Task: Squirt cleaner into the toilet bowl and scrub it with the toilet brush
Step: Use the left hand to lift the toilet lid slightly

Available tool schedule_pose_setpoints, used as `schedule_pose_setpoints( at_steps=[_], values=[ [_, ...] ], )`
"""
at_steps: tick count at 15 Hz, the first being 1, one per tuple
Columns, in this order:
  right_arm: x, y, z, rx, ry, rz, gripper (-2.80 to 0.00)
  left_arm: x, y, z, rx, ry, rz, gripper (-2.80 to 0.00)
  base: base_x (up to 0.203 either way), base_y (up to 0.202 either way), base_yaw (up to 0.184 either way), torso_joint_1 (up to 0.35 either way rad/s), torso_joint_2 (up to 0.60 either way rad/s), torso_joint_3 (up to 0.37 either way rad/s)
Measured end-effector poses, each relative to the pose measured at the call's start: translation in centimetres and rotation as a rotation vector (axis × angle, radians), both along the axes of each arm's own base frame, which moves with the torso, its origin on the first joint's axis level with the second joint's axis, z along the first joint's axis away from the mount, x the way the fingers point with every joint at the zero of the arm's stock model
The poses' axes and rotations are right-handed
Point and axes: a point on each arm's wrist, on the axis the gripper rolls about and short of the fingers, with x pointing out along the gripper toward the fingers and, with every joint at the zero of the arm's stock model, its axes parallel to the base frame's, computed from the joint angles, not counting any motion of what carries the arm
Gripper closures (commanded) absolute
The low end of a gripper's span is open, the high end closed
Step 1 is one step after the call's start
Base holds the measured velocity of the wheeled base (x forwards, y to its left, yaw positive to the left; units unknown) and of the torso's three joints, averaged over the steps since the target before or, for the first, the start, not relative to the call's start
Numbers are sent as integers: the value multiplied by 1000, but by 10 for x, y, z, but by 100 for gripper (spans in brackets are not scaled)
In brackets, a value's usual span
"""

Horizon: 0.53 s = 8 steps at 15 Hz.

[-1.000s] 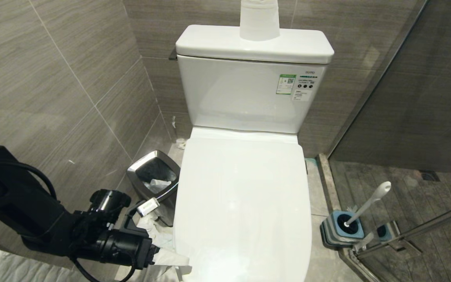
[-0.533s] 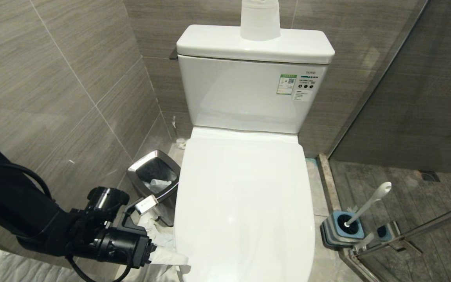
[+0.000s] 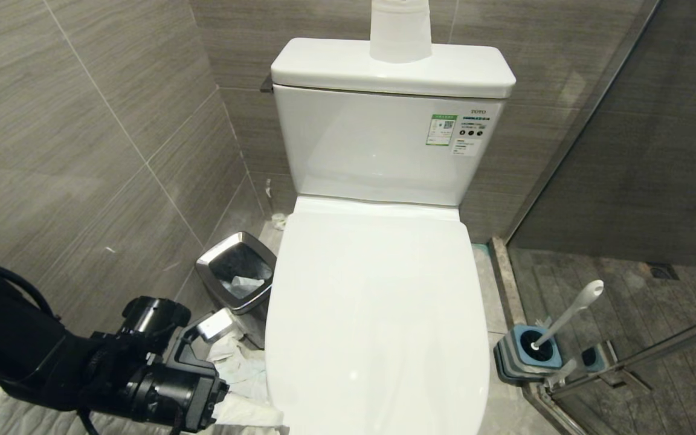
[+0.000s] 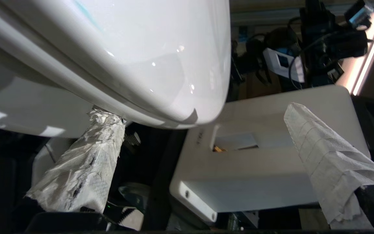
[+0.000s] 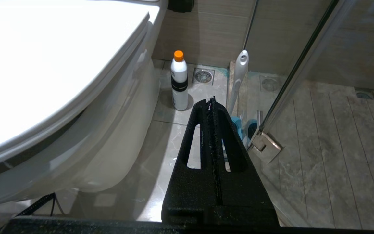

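The toilet's white lid (image 3: 378, 314) is raised a little at the front, but the inside of the toilet bowl is hidden; its outer wall (image 5: 118, 130) shows below the lid. My left gripper (image 3: 257, 389) is low at the lid's front left edge and stands open. Its paper-wrapped fingers (image 4: 76, 169) stand far apart, and one tip sits right under the lid's rim (image 4: 161, 113). The toilet brush (image 3: 568, 314) leans in its blue-and-grey holder (image 3: 526, 356) on the floor to the right. A thin turquoise streak (image 4: 88, 14) marks the lid. My right gripper (image 5: 211, 101) is shut and empty, hanging low beside the toilet.
A steel-rimmed bin (image 3: 238, 275) with paper in it stands left of the toilet, close to my left arm. A white bottle with an orange cap (image 5: 179, 81) stands on the floor by the toilet's base. A paper roll (image 3: 400, 30) stands on the tank. A glass shower door (image 5: 291, 84) is at the right.
My left arm has risen a little and drawn back toward the lower left corner of the head view, its gripper still open. The right arm has not moved.
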Motion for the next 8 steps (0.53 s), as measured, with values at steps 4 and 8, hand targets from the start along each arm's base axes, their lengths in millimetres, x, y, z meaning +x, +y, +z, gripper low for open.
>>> schedule_pose_setpoints(
  at_steps=[4, 8],
  values=[
    [0, 0, 0, 0, 0, 0, 0, -10, 3, 4, -4, -5, 0, -280, 0, 0, 0, 0, 0, 0],
    [0, 0, 0, 0, 0, 1, 0, -11, 2, 10, -44, -20, -19, -280, 0, 0, 0, 0, 0, 0]
  ],
)
